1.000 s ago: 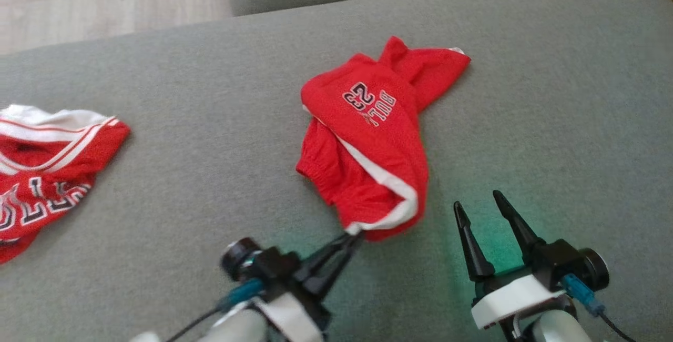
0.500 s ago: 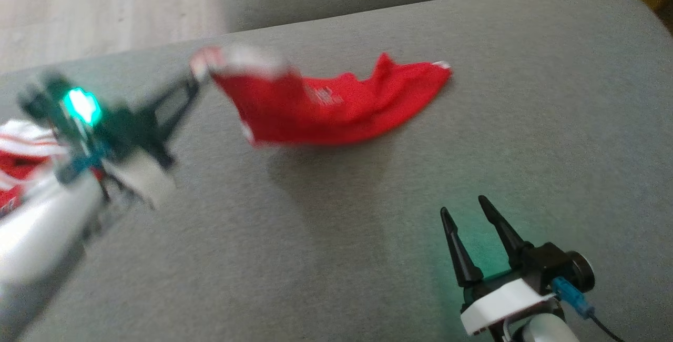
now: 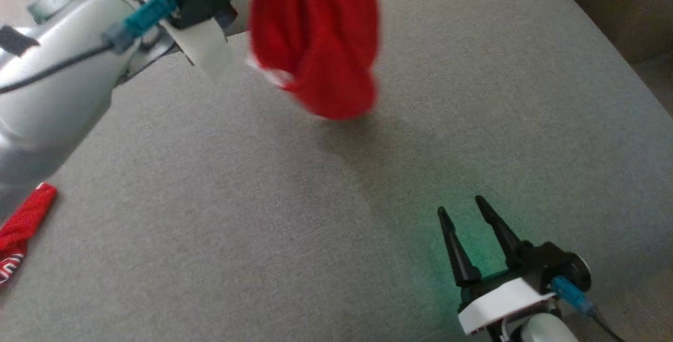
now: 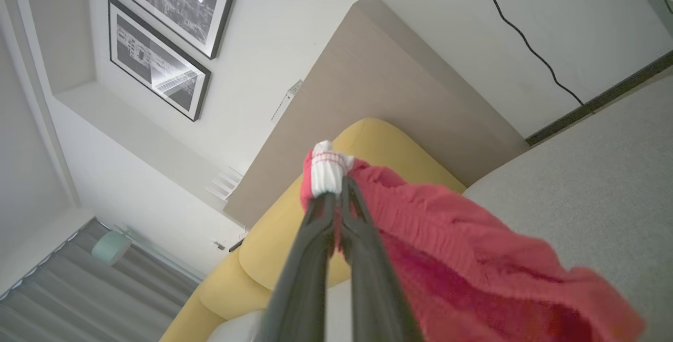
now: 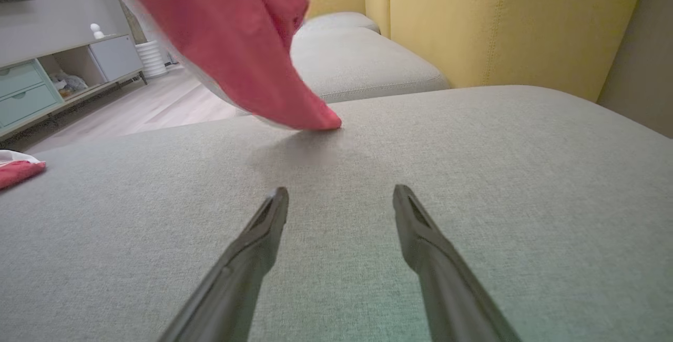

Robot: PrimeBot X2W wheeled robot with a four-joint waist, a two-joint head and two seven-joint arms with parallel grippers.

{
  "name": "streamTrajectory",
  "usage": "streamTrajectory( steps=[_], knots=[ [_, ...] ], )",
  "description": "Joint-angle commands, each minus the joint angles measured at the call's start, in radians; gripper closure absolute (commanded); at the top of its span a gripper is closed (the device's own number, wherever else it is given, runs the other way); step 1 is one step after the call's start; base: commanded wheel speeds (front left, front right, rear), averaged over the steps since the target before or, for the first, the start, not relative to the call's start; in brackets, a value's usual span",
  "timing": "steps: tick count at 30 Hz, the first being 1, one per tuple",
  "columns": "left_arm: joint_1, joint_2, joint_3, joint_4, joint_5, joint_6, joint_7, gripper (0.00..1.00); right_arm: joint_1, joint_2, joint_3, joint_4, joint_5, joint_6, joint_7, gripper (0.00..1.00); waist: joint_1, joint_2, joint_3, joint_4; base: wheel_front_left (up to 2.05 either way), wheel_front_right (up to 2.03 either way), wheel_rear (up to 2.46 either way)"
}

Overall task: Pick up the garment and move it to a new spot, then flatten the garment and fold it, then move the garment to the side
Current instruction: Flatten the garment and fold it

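Note:
The red garment [image 3: 315,42] with white trim hangs in the air above the grey cushion [image 3: 294,215], bunched and blurred. My left gripper [image 4: 336,184] is shut on its white-trimmed edge [image 4: 328,171], and red cloth [image 4: 473,258] trails down to the right of the fingers. The left arm [image 3: 58,89] reaches across the upper left of the head view. In the right wrist view the garment's [image 5: 236,42] low tip looks to brush the cushion far ahead. My right gripper [image 3: 468,208] stays low at the lower right, open, with nothing between its fingers [image 5: 263,237].
A second red and white garment [image 3: 21,226] lies at the cushion's left edge. A yellow sofa [image 5: 499,21] and another grey cushion [image 5: 357,63] stand beyond. A cabinet with pale drawers [image 5: 31,89] sits across the wood floor.
My left gripper has swung the garment up off the cushion, from the near middle to high at the upper left. The head camera has shifted. The right gripper has stayed put.

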Motion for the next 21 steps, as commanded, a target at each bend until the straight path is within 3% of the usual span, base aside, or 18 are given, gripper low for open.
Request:
streamTrajectory(
  steps=[1,5,10,16,21],
  knots=[
    [-0.058,0.05,0.028,-0.004,-0.028,0.002,-0.014,1.0,-0.023,-0.004,0.01,-0.036,0.009,-0.001,-0.006,0.0,-0.0001,0.0,-0.001,0.011,0.0,0.0,0.0],
    [0.006,0.109,-0.041,-0.051,-0.143,0.002,-0.011,1.0,-0.023,-0.004,-0.003,-0.044,0.011,-0.001,-0.006,0.0,-0.0001,0.0,0.014,0.046,0.0,0.0,0.0],
    [0.198,0.248,-0.068,-0.175,-0.323,0.012,0.018,1.0,-0.025,-0.004,-0.028,-0.054,0.004,-0.001,-0.006,0.0,-0.0001,0.0,0.046,0.108,0.0,0.0,0.0],
    [0.503,0.373,-0.094,-0.368,-0.491,0.152,-0.017,1.0,-0.044,-0.004,-0.052,-0.073,-0.013,-0.001,-0.006,0.0,-0.0001,0.0,0.081,0.199,0.0,0.0,0.0],
    [0.694,0.369,-0.122,-0.474,-0.571,0.249,-0.089,1.0,-0.108,-0.004,-0.092,-0.075,-0.047,-0.001,-0.006,0.0,-0.0001,0.0,0.099,0.295,0.0,0.0,0.0]
  ],
)
